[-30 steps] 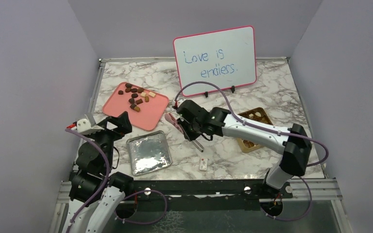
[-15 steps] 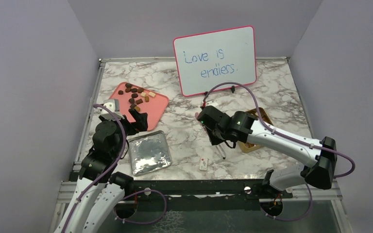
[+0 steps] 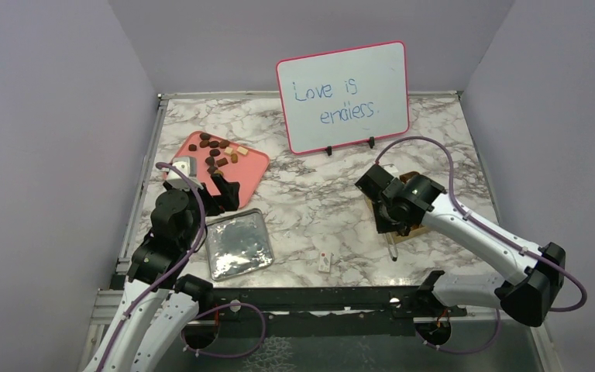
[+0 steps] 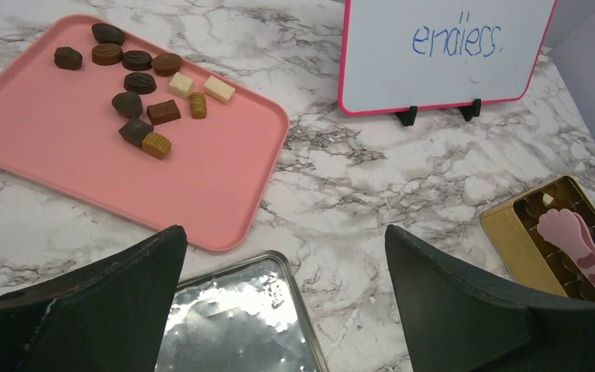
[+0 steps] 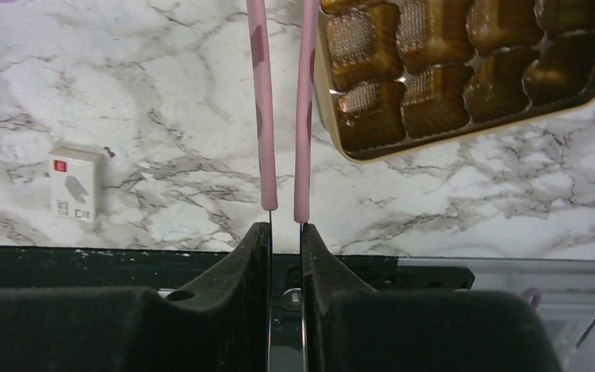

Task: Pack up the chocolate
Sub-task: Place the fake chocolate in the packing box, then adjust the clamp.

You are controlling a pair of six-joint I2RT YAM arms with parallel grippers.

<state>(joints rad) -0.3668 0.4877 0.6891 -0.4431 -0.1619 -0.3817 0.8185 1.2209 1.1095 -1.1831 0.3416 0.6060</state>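
Marble counter (image 3: 318, 209): left claw (image 4: 285, 248) gapes wide beside the pink tray (image 4: 201, 178) of mostly dark chocolate (image 4: 128, 105); right claw (image 5: 285, 232), well apart, pinches pink tongs (image 5: 261, 116).

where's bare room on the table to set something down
Bare marble table lies between the pink plastic tray and the gold square box, before the pink-framed whiteboard. Crowded: the tray's far-left corner, with chocolate pieces.
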